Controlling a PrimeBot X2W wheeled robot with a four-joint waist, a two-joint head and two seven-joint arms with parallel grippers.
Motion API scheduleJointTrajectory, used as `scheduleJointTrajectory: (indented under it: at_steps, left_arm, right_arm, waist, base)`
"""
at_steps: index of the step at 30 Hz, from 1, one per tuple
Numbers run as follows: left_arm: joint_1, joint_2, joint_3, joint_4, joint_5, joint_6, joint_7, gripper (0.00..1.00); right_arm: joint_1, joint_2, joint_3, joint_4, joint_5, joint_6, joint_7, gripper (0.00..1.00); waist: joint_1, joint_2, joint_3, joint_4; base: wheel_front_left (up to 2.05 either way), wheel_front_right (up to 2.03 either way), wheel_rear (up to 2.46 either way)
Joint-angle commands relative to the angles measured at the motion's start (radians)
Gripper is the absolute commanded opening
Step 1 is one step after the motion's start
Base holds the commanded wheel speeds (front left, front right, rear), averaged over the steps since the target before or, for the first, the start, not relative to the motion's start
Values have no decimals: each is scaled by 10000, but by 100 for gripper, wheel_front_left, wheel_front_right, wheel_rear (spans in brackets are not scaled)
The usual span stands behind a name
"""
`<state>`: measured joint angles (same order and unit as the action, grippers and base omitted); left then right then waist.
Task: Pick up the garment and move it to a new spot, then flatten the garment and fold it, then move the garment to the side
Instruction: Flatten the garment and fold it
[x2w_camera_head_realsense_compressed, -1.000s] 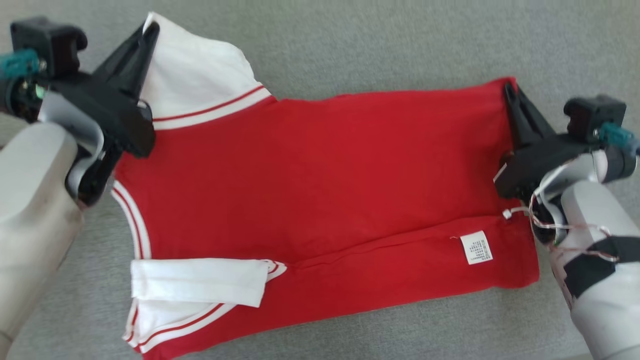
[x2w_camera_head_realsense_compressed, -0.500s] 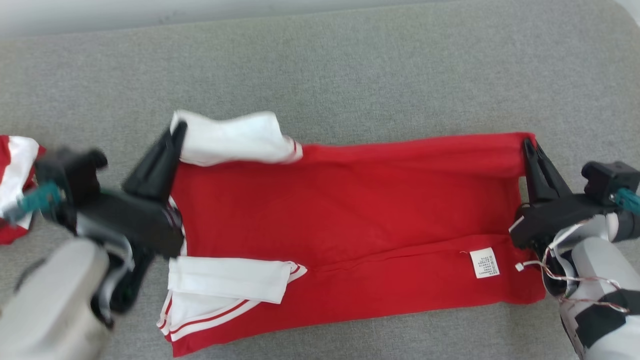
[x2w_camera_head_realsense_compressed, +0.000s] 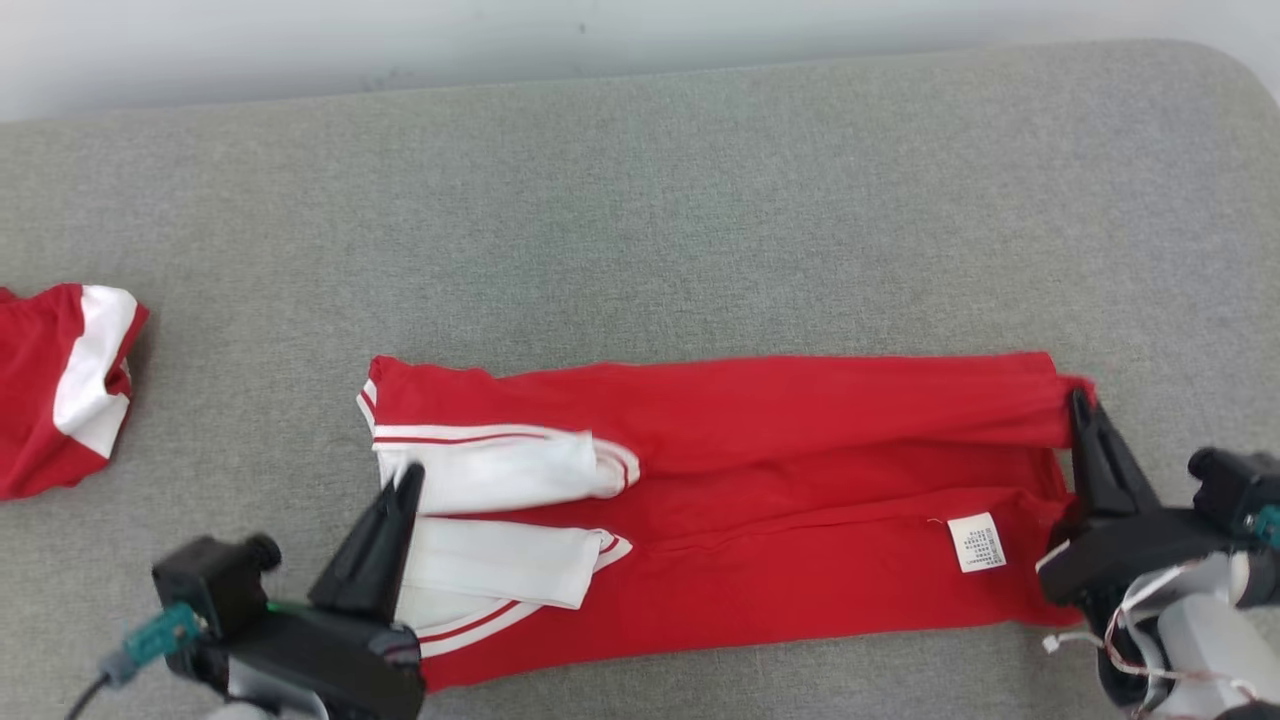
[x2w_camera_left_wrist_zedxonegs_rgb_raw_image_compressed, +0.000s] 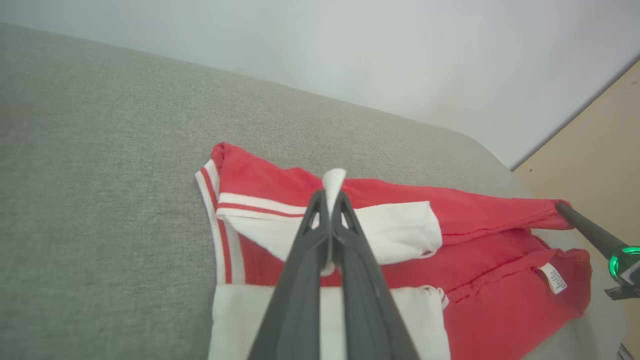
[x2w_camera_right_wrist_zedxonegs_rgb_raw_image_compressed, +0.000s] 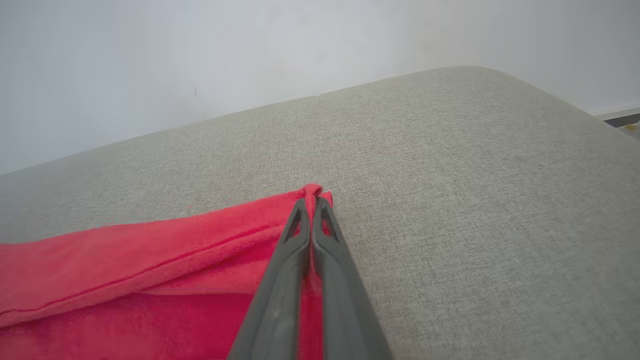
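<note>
Evidently the claws grip where they do to keep a lengthwise fold straight. The left claw (x2w_camera_head_realsense_compressed: 407, 480) is pressed together on white cloth at the sleeve end of the garment (x2w_camera_head_realsense_compressed: 800, 520), and a tuft of that cloth pokes out past its tips in the left wrist view (x2w_camera_left_wrist_zedxonegs_rgb_raw_image_compressed: 333, 178). The right claw (x2w_camera_head_realsense_compressed: 1079, 402) is pinched shut on the red hem corner (x2w_camera_right_wrist_zedxonegs_rgb_raw_image_compressed: 312, 190) at the opposite end. With one claw at each end of the same far edge, that edge can be laid toward the robot as a single even flap. The upper sleeve (x2w_camera_head_realsense_compressed: 500, 470) lies turned in on the red body just above the lower sleeve (x2w_camera_head_realsense_compressed: 490, 560), which suits that reading. Whether the left claw grips the sleeve alone or also a layer of shoulder beneath is hard to tell, since its fingers cover the spot. The garment lies on the grey cloth-covered desk (x2w_camera_head_realsense_compressed: 700, 220), in the near half. Its long axis runs side to side across the head view, with the sleeves and neckline toward the robot's left and the hem with the white label (x2w_camera_head_realsense_compressed: 978, 542) toward its right. A second red-and-white garment (x2w_camera_head_realsense_compressed: 60, 390) sits well apart at the left edge.
</note>
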<state>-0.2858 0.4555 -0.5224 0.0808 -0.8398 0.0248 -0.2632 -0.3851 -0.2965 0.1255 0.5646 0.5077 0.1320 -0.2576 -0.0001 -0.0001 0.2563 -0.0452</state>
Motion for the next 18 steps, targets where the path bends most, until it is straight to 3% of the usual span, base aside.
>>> scheduleJointTrajectory:
  at_steps: [1, 2, 3, 11, 18]
  left_arm:
    - [255, -89, 87, 101, 218, -37, -17, 0]
    - [354, -190, 173, 136, 285, -40, -17, 76]
    - [491, -331, 238, 174, 284, -80, -16, 100]
    - [1096, -1175, 1854, 50, 1420, -156, -10, 100]
    - [1555, -1974, 3689, -649, 4238, 27, -12, 100]
  right_arm:
    - [257, 69, -25, -133, 15, -29, -61, 6]
    - [370, 93, -18, -229, -27, -27, -59, 63]
    - [476, 134, -35, -308, 9, -29, -60, 100]
    - [1056, 16, -198, -1078, 246, -27, -71, 100]
    - [1090, -17, -513, -986, 264, -27, 414, 100]
  waist:
    - [1, 1, -72, 42]
    - [1, 1, -94, 39]
    - [1, 1, -116, 41]
    - [1, 1, -295, 3]
    - [1, 1, -322, 97]
  base:
    - [0, 0, 0]
    - [0, 0, 0]
    - [0, 0, 0]
    - [0, 0, 0]
    - [0, 0, 0]
